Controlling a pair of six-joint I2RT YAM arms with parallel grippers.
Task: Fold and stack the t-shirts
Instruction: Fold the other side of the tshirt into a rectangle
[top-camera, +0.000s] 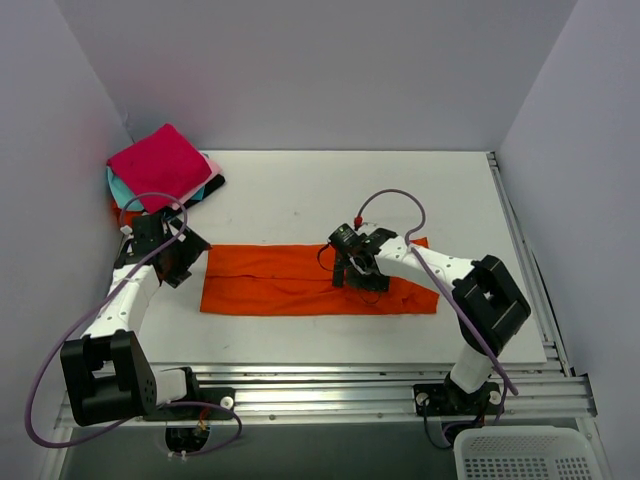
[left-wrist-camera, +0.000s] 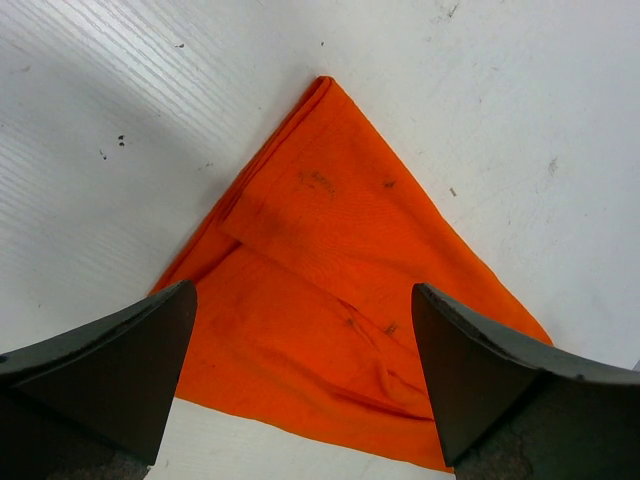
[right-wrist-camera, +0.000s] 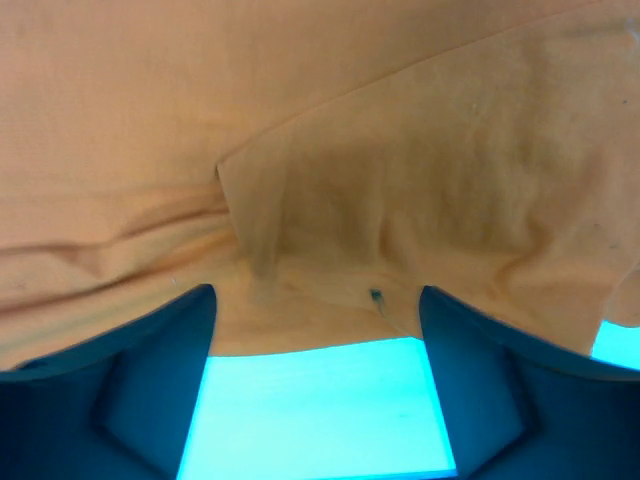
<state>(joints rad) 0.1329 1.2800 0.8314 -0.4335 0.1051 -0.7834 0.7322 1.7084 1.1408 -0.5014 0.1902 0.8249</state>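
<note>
r gripper first: in its wrist view we see both fingers standing apart w/ no cloth pinched betw them, so we call it released. it sits low over the big orange t-shirt, right of center in the top view. its wrist cam is filled w/ wrinkled orange cloth, a folded edge running down near mid frame. l gripper is spread wide too and holds nothing, fingers at the lower corners of its wrist view. betw and beyond them a corner of the orange shirt points toward the top of frame, w/ layered edges along its left side and a few small dark specks on the cloth. in the top view that gripper hangs just beside the shirt's left end. the shirt lies flat on the white table as a long band across the middle of frame. upper left of the top view, by the wall, sits the stack of folded t-shirts: magenta on top, teal under it, bits of pink and black at the right edge. lower right corner: a white basket.
</note>
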